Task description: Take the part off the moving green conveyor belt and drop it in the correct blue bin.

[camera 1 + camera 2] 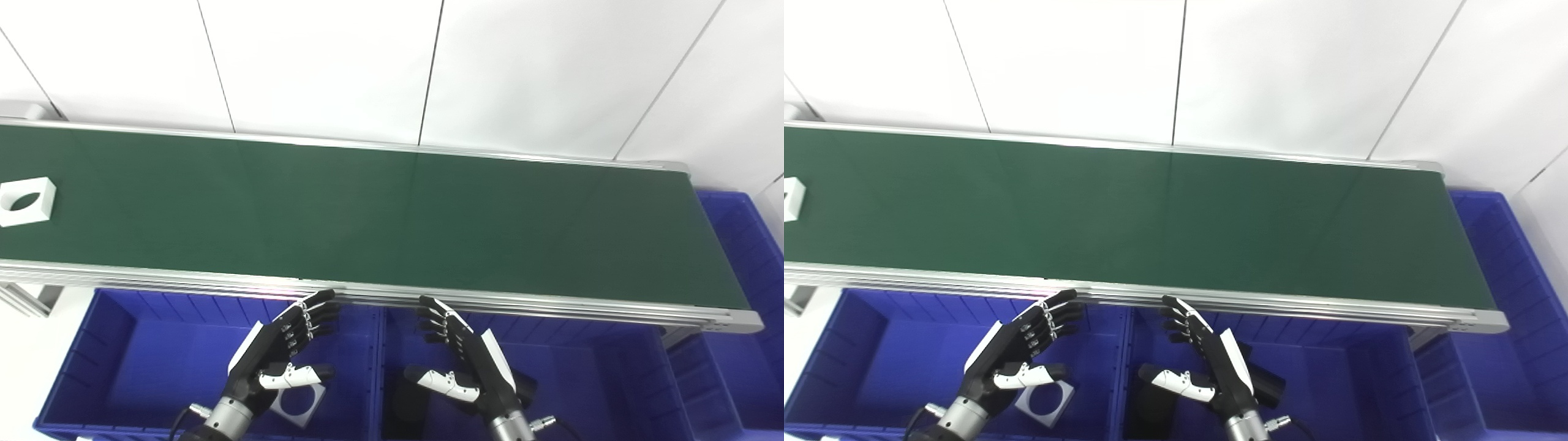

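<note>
Part [24, 201]: white square block with a large round hole through it, lying flat at the far left end of the green conveyor belt [380, 220], well apart from both hands. In the right eye view only its edge shows at the frame's left border.

Handling, judged: looks rigid, light, likely plastic; smooth faces could slip. Flat profile leaves little side wall to grip. Best hold probably thumb on one outer edge, fingers on the opposite one, or a finger hooked through the hole.

Left robot hand [278, 355]: spread, holding nothing, hovering over the left blue bin [79, 361], just short of the belt's near rail. Right robot hand [462, 361]: likewise spread and empty, over the middle blue bin [600, 380].

A similar white block [300, 404] lies in the left bin; dark items [404, 407] in the middle bin, shape unclear.

A third blue bin [744, 245] sits at the belt's right end. Aluminium rails edge the belt. White panelled wall [392, 61] behind.
</note>
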Robot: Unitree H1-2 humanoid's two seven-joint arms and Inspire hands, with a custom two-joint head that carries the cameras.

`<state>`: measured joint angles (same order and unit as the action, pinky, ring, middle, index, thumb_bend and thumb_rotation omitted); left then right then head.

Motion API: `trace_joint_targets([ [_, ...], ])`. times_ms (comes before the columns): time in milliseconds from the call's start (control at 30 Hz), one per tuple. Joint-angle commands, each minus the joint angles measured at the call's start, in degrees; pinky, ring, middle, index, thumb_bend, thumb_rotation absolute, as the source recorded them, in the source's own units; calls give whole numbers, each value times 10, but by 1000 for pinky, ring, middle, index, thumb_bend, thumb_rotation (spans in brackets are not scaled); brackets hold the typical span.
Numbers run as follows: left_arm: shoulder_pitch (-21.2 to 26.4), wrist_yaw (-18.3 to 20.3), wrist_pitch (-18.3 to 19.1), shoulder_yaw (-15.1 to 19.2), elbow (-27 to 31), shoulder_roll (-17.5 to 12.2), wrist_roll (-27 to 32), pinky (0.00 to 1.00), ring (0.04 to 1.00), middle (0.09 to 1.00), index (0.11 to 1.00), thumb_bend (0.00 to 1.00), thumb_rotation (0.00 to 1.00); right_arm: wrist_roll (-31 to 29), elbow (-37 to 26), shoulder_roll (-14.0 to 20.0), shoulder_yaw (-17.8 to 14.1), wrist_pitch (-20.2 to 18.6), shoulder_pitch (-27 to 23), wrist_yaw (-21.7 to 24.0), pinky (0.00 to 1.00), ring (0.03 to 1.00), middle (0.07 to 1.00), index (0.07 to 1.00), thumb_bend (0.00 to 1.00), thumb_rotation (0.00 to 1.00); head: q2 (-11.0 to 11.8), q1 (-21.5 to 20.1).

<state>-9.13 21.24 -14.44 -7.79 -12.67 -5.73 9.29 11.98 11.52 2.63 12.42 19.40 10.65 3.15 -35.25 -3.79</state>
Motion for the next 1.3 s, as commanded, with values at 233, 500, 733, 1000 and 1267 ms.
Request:
trace_joint_targets([
  [233, 11, 6, -25, -5, -5, 6, 4, 802, 830, 817, 843, 1000, 275, -8, -7, 8, -4, 43, -7, -4, 730, 796, 840, 885, 715, 452, 22, 73],
  [500, 19, 4, -48, -9, -37, 16, -1, 802, 817, 805, 835, 1000, 271, -21, -7, 17, -6, 45, -4, 1, 740, 798, 843, 891, 691, 441, 43, 121],
  [733, 24, -1, -63, -12, -54, 19, -13, 807, 828, 816, 839, 1000, 291, -27, 1, 22, -7, 60, -7, 3, 739, 802, 846, 892, 632, 331, 56, 142],
  [1000, 31, -3, -71, -12, -76, 28, -15, 788, 811, 811, 832, 1000, 268, -21, 26, 30, -8, 73, -17, -4, 718, 789, 837, 891, 611, 301, 88, 187],
  [1267, 40, -1, -100, -13, -102, 29, -19, 758, 793, 805, 830, 1000, 252, -26, 37, 30, -11, 73, -19, -3, 742, 798, 845, 896, 607, 306, 106, 203],
])
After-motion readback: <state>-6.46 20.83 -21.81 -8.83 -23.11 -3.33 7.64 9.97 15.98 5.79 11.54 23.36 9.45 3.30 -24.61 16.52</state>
